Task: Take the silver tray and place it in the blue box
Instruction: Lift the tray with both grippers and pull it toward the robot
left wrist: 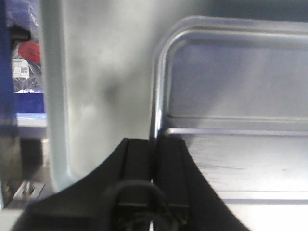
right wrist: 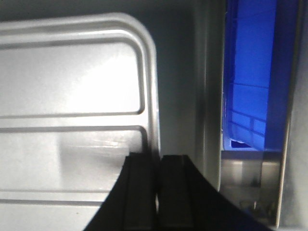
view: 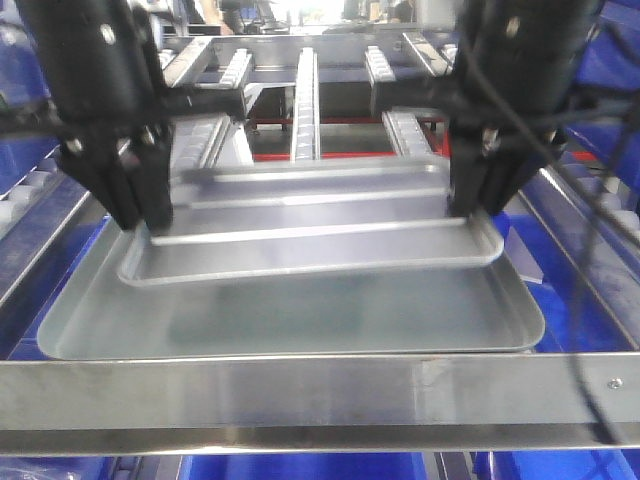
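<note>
I hold the silver tray [view: 310, 225] between both grippers, and it hangs slightly tilted just above a second, larger metal tray [view: 300, 325]. My left gripper [view: 150, 218] is shut on its left rim. In the left wrist view the left gripper [left wrist: 154, 144] pinches that rim beside the tray's recessed base [left wrist: 231, 86]. My right gripper [view: 472, 208] is shut on the right rim, and in the right wrist view the right gripper [right wrist: 158, 161] clamps the edge of the silver tray [right wrist: 72, 82]. The blue box [right wrist: 250, 96] shows beyond the trays on the right, and its blue wall [view: 530, 245] lies below them.
The lower tray [left wrist: 106, 72] spreads under the held one. A steel crossbar [view: 320, 390] runs across the front. Roller rails [view: 305, 100] stand behind. Black cables [view: 575, 220] hang at the right. More blue plastic [view: 300, 467] shows under the bar.
</note>
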### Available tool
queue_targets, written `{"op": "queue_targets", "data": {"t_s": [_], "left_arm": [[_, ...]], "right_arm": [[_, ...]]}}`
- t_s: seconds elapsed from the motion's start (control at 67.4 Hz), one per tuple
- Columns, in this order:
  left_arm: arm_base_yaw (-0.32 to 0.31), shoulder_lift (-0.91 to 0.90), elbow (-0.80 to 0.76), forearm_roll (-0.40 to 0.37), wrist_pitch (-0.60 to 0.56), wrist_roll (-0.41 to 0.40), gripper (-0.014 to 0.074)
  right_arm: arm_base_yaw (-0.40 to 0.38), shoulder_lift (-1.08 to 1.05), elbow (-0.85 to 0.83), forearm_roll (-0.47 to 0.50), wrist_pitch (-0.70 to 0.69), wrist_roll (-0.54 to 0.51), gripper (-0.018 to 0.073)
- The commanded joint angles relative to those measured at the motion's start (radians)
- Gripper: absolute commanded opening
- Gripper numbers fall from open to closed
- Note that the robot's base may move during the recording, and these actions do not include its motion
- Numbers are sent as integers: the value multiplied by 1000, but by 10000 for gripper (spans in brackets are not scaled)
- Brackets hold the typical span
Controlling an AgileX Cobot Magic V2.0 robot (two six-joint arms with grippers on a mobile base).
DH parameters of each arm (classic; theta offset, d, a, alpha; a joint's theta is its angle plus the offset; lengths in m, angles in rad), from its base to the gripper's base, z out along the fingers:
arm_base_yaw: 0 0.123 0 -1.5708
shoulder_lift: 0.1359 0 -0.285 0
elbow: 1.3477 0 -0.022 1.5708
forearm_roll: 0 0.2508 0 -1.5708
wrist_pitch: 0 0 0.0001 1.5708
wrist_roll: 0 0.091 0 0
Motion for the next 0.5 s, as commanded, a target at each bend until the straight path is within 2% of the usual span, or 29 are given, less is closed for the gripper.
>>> {"op": "queue_targets", "data": {"t_s": [0.0, 0.178, 0.341, 0.49], "left_arm": [[-18, -85, 0, 26, 5, -51, -101], [-65, -180, 101, 63, -13, -122, -101], [-133, -281, 234, 101, -30, -227, -101], [-175, -348, 319, 101, -45, -266, -101]], "right_arm": [[27, -86, 17, -16, -24, 39, 50], [100, -168, 139, -16, -58, 108, 50], [148, -223, 201, -17, -49, 169, 50], [183, -257, 259, -18, -68, 210, 50]]}}
